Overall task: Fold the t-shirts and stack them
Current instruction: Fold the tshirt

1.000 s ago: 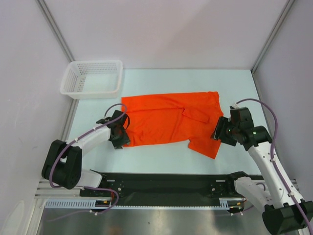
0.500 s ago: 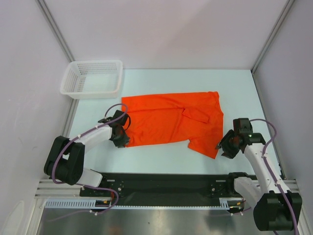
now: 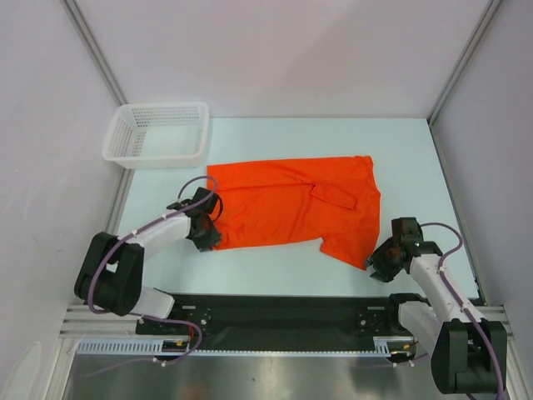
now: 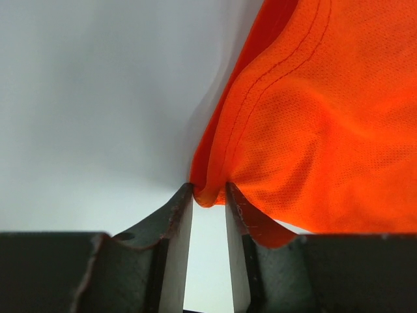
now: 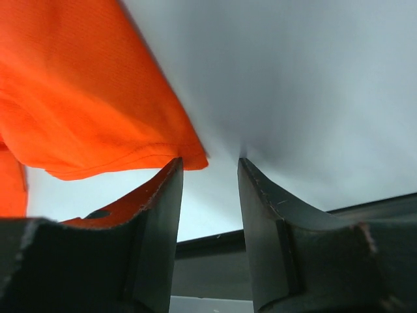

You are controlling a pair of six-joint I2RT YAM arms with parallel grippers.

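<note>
- Top view: the orange-red t-shirt (image 3: 283, 208) lies spread out flat on the pale desk (image 3: 291, 137), about in the middle, with its long side running left to right.
- A sleeve is turned over onto the cloth at the right part. The near right corner of the cloth juts toward the arms' side of the desk.
- The left pincer (image 3: 208, 237) sits low at the t-shirt's near left corner and touches the cloth.
- The right pincer (image 3: 375, 262) is low at the near right corner, just beside the tip of the cloth.
- A white mesh basket (image 3: 158, 107) stands at the far left of the desk, apart from the t-shirt.
- Left wrist view: the left pincer (image 4: 210, 192) is slightly open at the t-shirt (image 4: 313, 130). A small fold of the stitched hem lies loose between the two tips.
- The cloth rises from these tips and fills the right side of the view. Bare desk (image 4: 85, 98) shows at the left.
- Right wrist view: the right pincer (image 5: 210, 163) is released, and a clear gap between its tips shows the cloth's corner and the desk (image 5: 313, 85).
- The hemmed corner of the t-shirt (image 5: 78, 98) runs just past the tip of the finger on the left of this view and reaches partly into the gap. The cloth fills the upper left of the view.
</note>
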